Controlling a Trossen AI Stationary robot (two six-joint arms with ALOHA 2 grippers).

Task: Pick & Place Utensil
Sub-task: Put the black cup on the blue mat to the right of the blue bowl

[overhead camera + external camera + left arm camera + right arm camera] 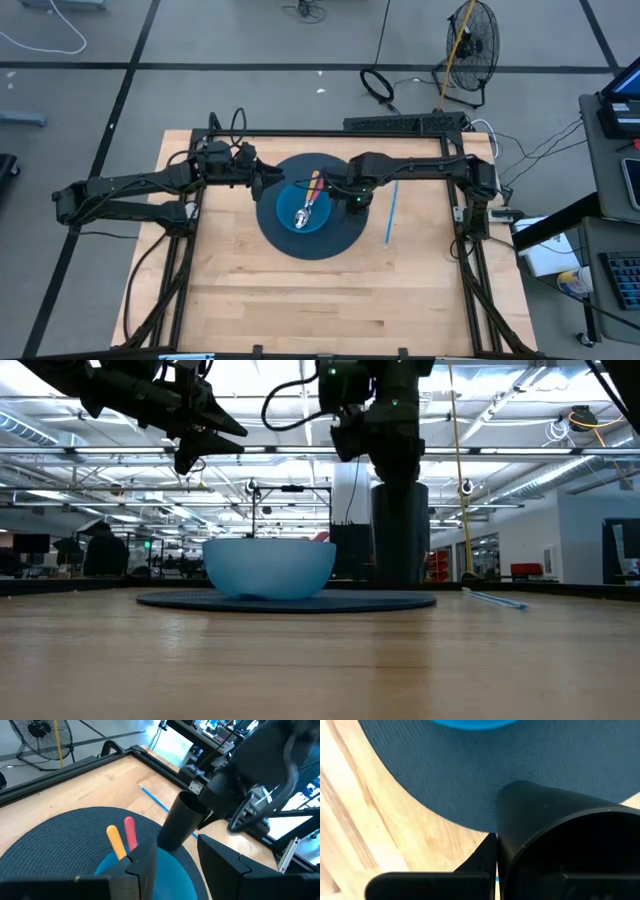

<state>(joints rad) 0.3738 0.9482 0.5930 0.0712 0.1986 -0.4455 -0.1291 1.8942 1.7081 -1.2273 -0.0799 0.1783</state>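
R gripper (pixel 352 192) clenched on black cup (pixel 400 535), upright just above mat (pixel 345 235). L gripper (pixel 268 178) released, above bowl (pixel 268 568) w/ utensils (pixel 310 195).

A large industrial lab or workshop hall: a grey concrete floor (pixel 250 40) marked with dark lines, a standing fan (pixel 470 45) beyond the wooden table (pixel 300 300), exposed ceiling trusses (pixel 500 455), and distant workstations.
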